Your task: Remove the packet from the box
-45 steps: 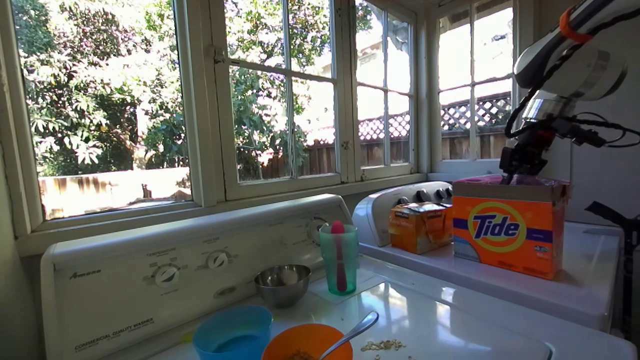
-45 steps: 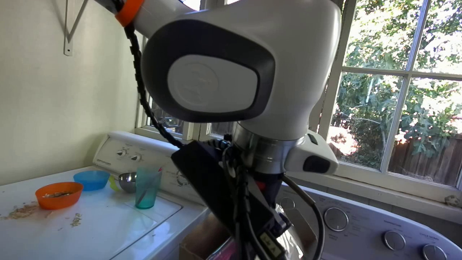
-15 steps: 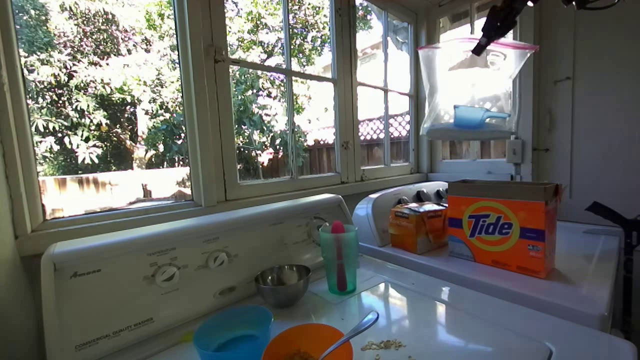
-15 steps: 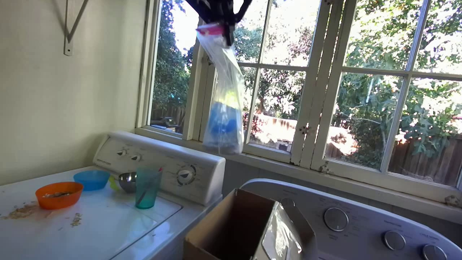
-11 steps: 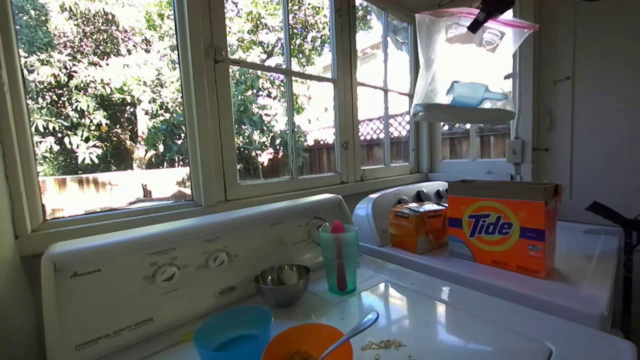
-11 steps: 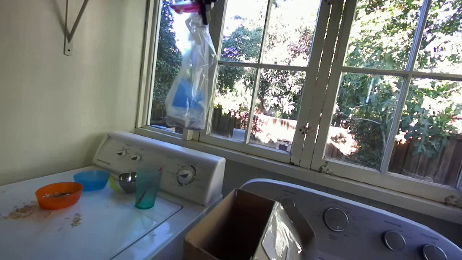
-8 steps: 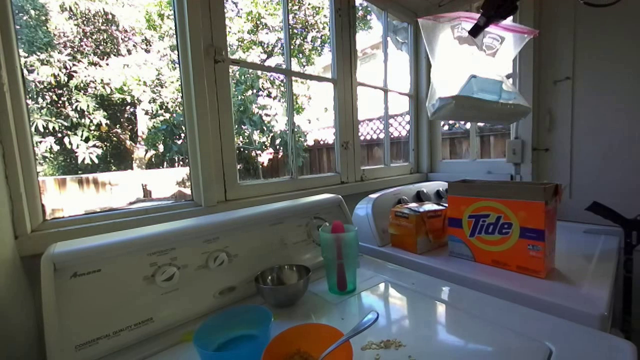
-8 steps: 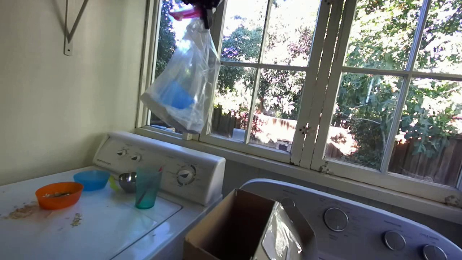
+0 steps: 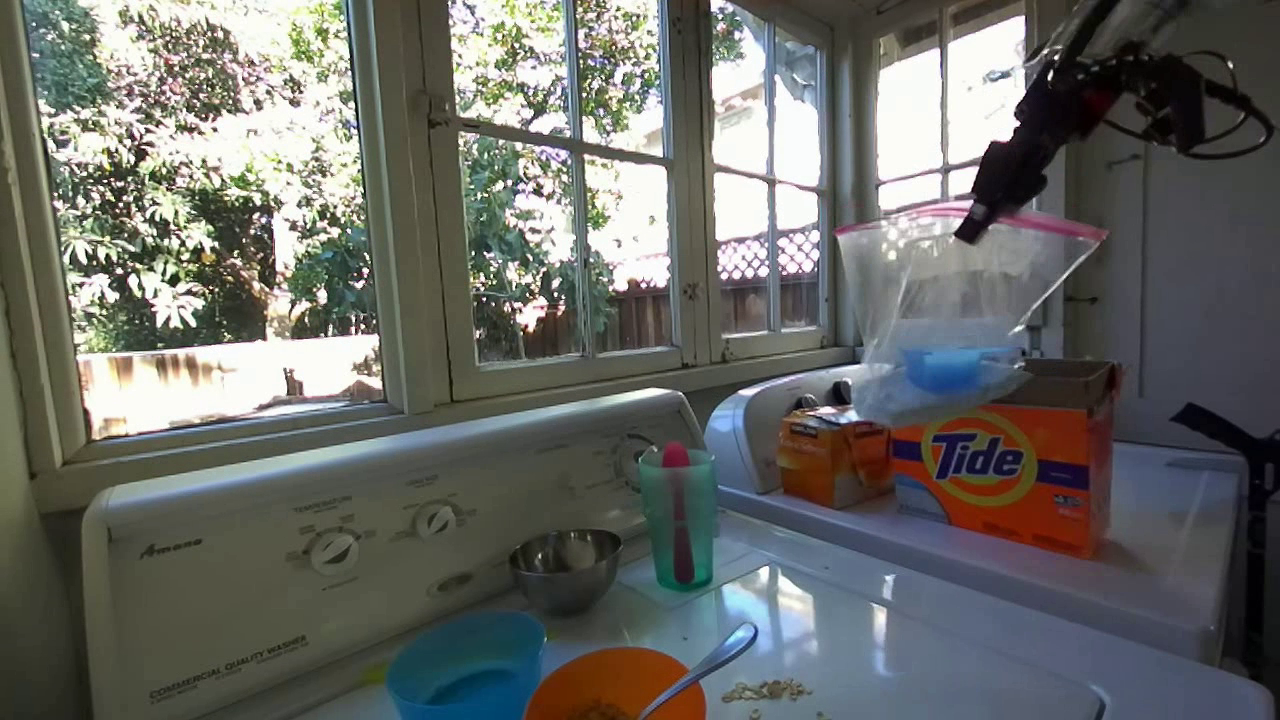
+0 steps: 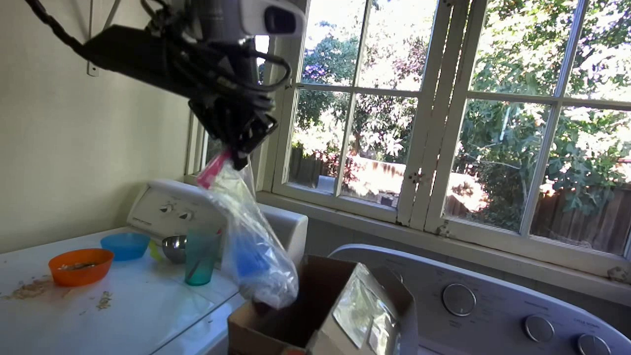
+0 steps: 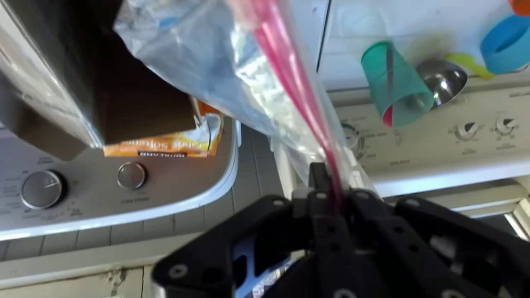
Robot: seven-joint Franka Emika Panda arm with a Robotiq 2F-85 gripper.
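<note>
At the open top of the orange Tide detergent box, a clear zip-top plastic bag hangs outside the cardboard, its pink seal strip uppermost and its sagging bottom lowest. The gripper, higher than the Tide detergent box, is clenched on that strip; the wrist view shows the strip running lengthwise into its grip. In an exterior view the bag presents its broad face, the strip lying crosswise above the box, and a blue scoop sits low inside while the bag's bottom hides the upper corner of the Tide front. In an exterior view the brown inner wall of the box shows, and the bag appears nearly edge-on, its long axis slanting so that the bottom leans toward the box. Whether that bottom touches the rim I cannot tell. Just beside the Tide detergent box stands a smaller orange Kirkland box; its "Fabric Softener" wording can be read, upside down, only in the wrist view. Behind the Tide detergent box runs a knobbed control panel.
</note>
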